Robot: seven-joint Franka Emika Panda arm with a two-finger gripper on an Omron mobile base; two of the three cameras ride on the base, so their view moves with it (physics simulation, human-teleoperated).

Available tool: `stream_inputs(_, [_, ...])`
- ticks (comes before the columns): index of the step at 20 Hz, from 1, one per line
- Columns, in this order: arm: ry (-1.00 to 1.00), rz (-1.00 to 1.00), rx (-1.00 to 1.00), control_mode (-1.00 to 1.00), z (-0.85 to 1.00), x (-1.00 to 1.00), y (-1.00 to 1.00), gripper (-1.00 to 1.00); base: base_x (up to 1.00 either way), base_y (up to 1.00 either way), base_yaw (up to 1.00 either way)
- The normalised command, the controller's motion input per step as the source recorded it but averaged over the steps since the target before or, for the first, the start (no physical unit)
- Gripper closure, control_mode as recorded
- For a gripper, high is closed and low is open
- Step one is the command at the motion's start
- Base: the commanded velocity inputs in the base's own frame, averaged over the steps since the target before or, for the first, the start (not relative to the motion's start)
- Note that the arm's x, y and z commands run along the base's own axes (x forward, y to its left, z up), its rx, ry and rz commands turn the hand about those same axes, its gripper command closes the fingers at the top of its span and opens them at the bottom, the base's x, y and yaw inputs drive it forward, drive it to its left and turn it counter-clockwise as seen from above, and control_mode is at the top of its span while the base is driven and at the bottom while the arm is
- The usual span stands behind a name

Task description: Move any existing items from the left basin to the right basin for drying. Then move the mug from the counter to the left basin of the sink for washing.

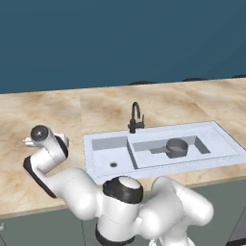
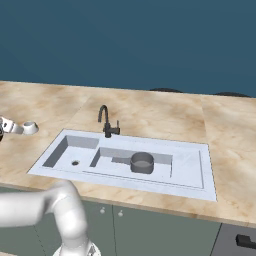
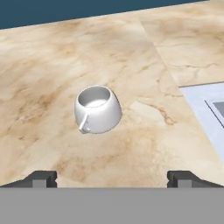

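The white mug (image 3: 97, 108) stands upright on the beige counter (image 3: 52, 65), its small handle turned toward the camera. My gripper (image 3: 112, 178) hangs just short of it, open, with nothing between the wide-apart fingertips (image 3: 41, 178). In the right base view the mug (image 2: 30, 127) sits left of the sink (image 2: 207, 175), near the picture's left edge. The dark grey pan (image 1: 177, 147) rests in the wider right basin (image 1: 202, 144), its handle pointing left. The squarish left basin (image 1: 103, 153) holds nothing but its drain hole.
A black curved faucet (image 1: 136, 117) rises behind the divider between the basins. The sink's pale rim (image 3: 205, 113) begins to the right of the mug. Grey-green cabinet fronts (image 2: 165, 227) run under the counter. A dark blue wall backs the worktop.
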Motion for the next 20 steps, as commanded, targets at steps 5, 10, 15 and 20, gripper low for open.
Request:
stream_inputs(5, [0.06, 0.00, 0.00, -1.00, -0.06, 0.30, 0.24, -1.00, 0.00, 0.00, 0.00])
stream_inputs(10, [0.04, 0.00, 0.00, -1.00, -0.01, 0.27, 0.13, -1.00, 0.00, 0.00, 0.00])
stream_inputs(15, [0.01, 0.00, 0.00, -1.00, -0.01, 0.14, 0.01, -1.00, 0.00, 0.00, 0.00])
stream_inputs(20, [0.01, 0.00, 0.00, -1.00, -0.12, 0.11, 0.00, -1.00, 0.00, 0.00, 0.00])
